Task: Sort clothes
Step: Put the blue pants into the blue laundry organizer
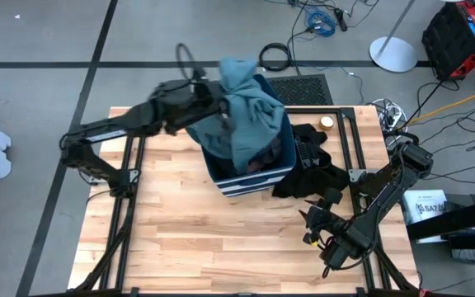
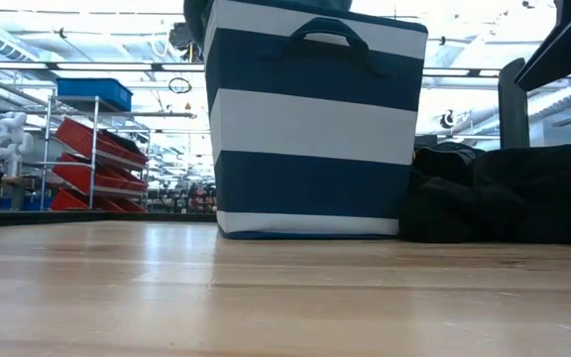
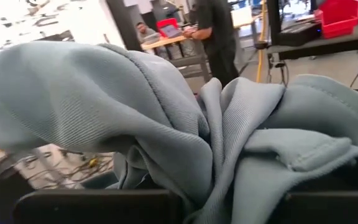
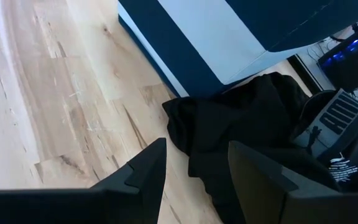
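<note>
A grey-green garment [image 1: 246, 107] hangs over the open top of the navy-and-white striped bin [image 1: 254, 180] at the table's middle. My left gripper [image 1: 219, 106] reaches in from the table's left and is shut on it; the cloth fills the left wrist view [image 3: 166, 112]. A black garment [image 1: 312, 169] lies crumpled on the table against the bin's right side and shows in the low view [image 2: 504, 193]. My right gripper [image 4: 194, 171] stands open above the wood near the table's front right, short of the black garment [image 4: 241, 124], touching nothing. My left gripper pinches a gathered bunch of folds of the grey-green garment [image 3: 229, 180] between its two fingers [image 3: 98, 208], several layers together. The fingers lie level and come from the table's left. The garment droops below the hold, and its lower part [image 1: 250, 148] reaches into the bin.
Dark cloth [image 1: 261, 162] shows inside the bin. A small round pale thing [image 1: 326, 122] lies at the far right of the table. Cables and a black mat lie on the floor beyond the far edge. Bare wood [image 1: 180, 239] spreads across the near left.
</note>
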